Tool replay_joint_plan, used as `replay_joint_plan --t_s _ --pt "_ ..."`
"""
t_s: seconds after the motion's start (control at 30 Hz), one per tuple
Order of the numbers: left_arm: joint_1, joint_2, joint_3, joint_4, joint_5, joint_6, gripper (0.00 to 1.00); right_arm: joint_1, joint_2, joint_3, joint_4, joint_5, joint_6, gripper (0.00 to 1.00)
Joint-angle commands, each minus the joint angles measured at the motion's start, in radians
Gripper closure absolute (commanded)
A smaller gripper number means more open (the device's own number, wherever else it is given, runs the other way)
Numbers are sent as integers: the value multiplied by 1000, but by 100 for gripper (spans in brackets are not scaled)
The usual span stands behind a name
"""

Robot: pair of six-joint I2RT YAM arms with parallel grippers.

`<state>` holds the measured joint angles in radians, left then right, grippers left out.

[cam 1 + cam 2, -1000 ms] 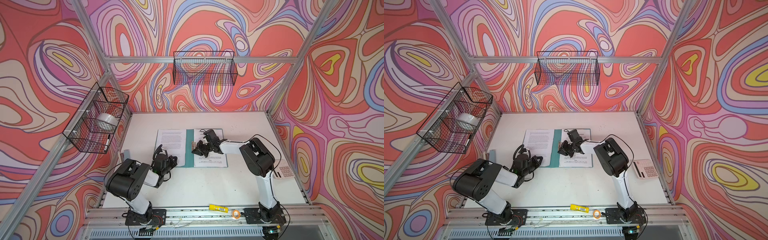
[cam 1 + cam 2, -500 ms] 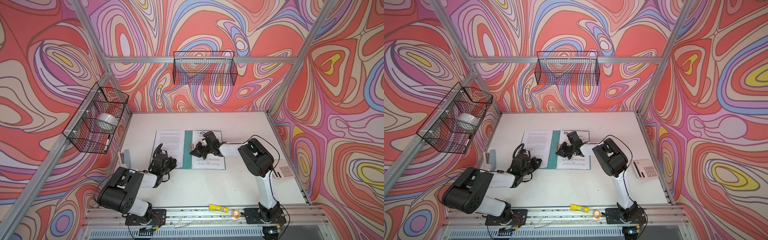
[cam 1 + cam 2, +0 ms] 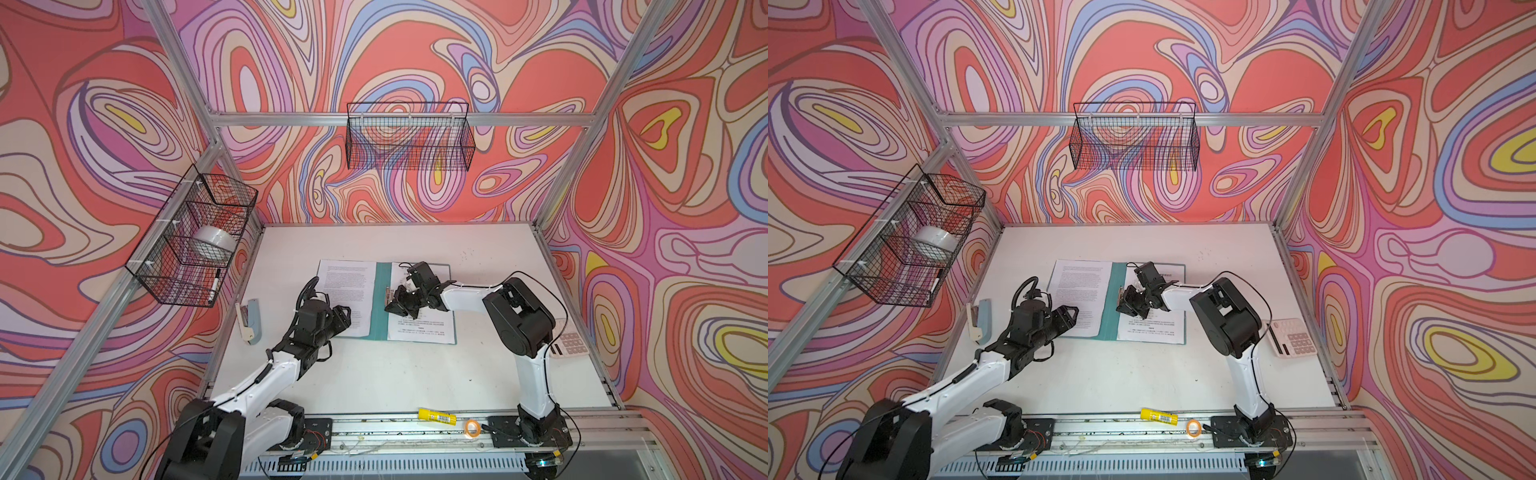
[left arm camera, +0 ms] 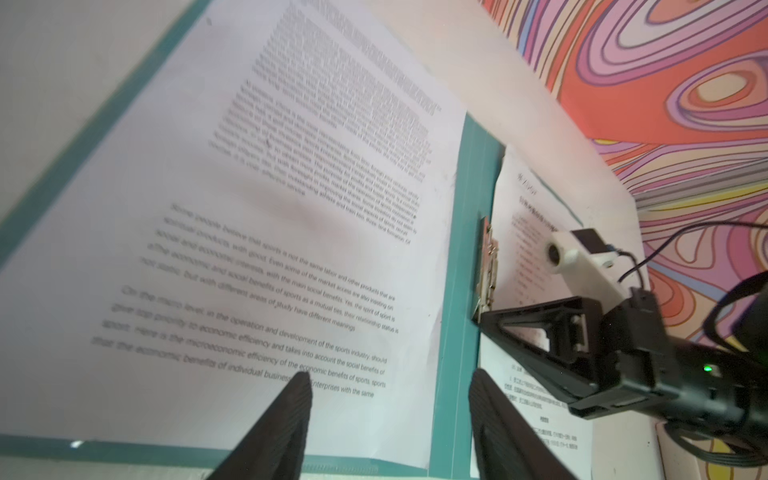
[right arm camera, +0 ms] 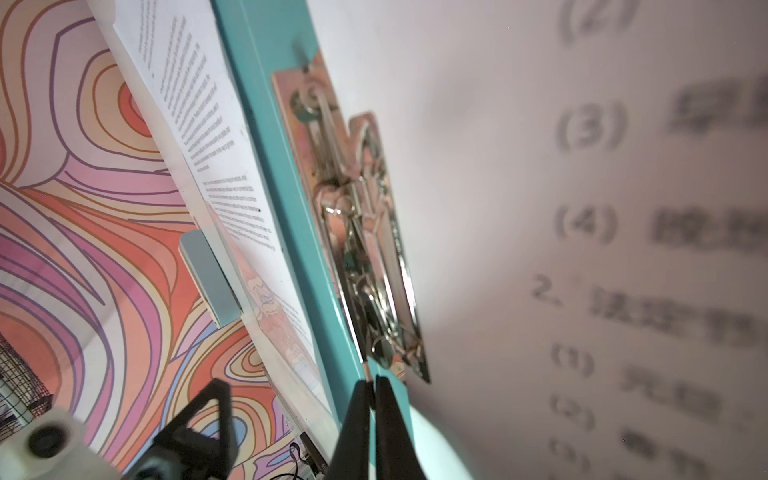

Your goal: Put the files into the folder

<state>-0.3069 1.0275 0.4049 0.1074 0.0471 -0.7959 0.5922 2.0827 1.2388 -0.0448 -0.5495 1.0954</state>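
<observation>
The teal folder (image 3: 380, 299) (image 3: 1111, 299) lies open and flat mid-table in both top views. One of the files (image 3: 345, 286) (image 4: 249, 208), a printed white sheet, rests on its left flap. Another sheet (image 3: 419, 328) lies on the right flap. My left gripper (image 3: 348, 318) (image 4: 390, 376) is open at the left sheet's near right corner, with nothing between its fingers. My right gripper (image 3: 388, 307) (image 5: 372, 380) is shut on the thin lever of the metal clip (image 5: 361, 232) (image 4: 490, 270) beside the spine.
A grey stapler (image 3: 250, 322) lies left of the folder. A calculator (image 3: 571, 343) sits at the right edge. A yellow glue stick (image 3: 436, 415) and an orange tape ring (image 3: 472, 427) lie on the front rail. Wire baskets (image 3: 409, 141) (image 3: 195, 232) hang on the walls.
My left gripper has gone from shut to open at the left sheet's corner, and it has risen. The right gripper stayed shut at the clip by the spine.
</observation>
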Motion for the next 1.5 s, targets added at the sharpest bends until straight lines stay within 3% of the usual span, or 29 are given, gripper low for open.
replay_joint_plan --t_s 0.0,0.2,0.37,0.43,0.53,0.6,0.77,0.93,1.27,1.47 --pt "-3 -54 49 -165 -110 63 35 -18 -32 -77 -71 71 -40 100" --pt "1 -45 68 -190 -160 75 34 -57 -104 -185 -34 42 -57 100" --pt "23 -3 51 -146 -162 70 34 -70 -140 -197 -91 14 -150 100" --pt "53 9 44 -124 -145 73 34 -75 -155 -191 -108 7 -193 87" --pt "106 26 52 -107 -108 86 35 -80 -185 -152 -174 26 -282 57" --pt "118 36 73 -106 -98 100 35 -80 -200 -112 -235 65 -342 50" --pt "130 62 101 -108 -117 119 35 -84 -233 -46 -321 89 -414 51" --pt "173 107 136 -67 -89 121 37 -89 -239 18 -422 213 -481 65" --pt "275 306 212 41 110 166 37 -91 -122 108 -455 271 -526 68" --pt "304 411 195 227 267 178 35 -92 -108 95 -428 266 -555 69"
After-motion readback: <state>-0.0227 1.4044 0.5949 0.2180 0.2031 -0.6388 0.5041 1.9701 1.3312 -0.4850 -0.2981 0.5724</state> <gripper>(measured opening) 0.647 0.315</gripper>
